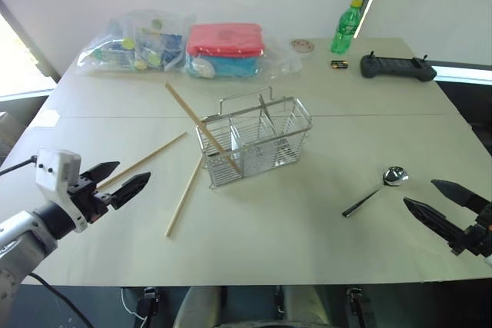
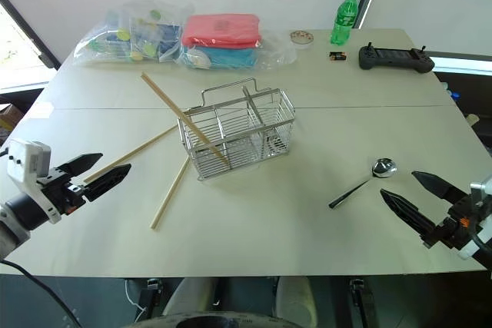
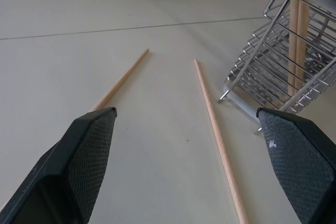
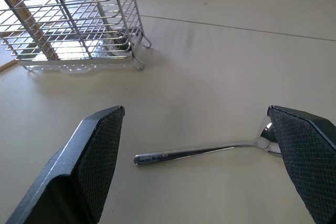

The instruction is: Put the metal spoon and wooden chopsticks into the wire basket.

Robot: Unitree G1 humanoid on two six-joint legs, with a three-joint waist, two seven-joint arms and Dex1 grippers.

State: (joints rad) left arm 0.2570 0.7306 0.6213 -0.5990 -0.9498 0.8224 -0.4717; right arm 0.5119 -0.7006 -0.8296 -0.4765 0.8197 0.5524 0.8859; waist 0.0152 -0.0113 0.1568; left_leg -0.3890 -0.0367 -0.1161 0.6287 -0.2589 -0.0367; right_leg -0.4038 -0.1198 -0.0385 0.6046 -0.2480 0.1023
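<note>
Spoon [image 1: 380,187] and two loose wooden chopsticks [image 1: 183,197] are lying on the table either side of the wire basket [image 1: 257,144], two more sticks leaning into it. Best approach, I judge: lowering each gripper squarely over its piece before closing. Left gripper [image 1: 118,182] and right gripper [image 1: 438,204] are hovering wide open, touching nothing.

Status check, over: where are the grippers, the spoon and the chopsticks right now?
Left gripper and right gripper open, empty. Two chopsticks lean in wire basket; two chopsticks and metal spoon on table. Nothing blocking.
</note>
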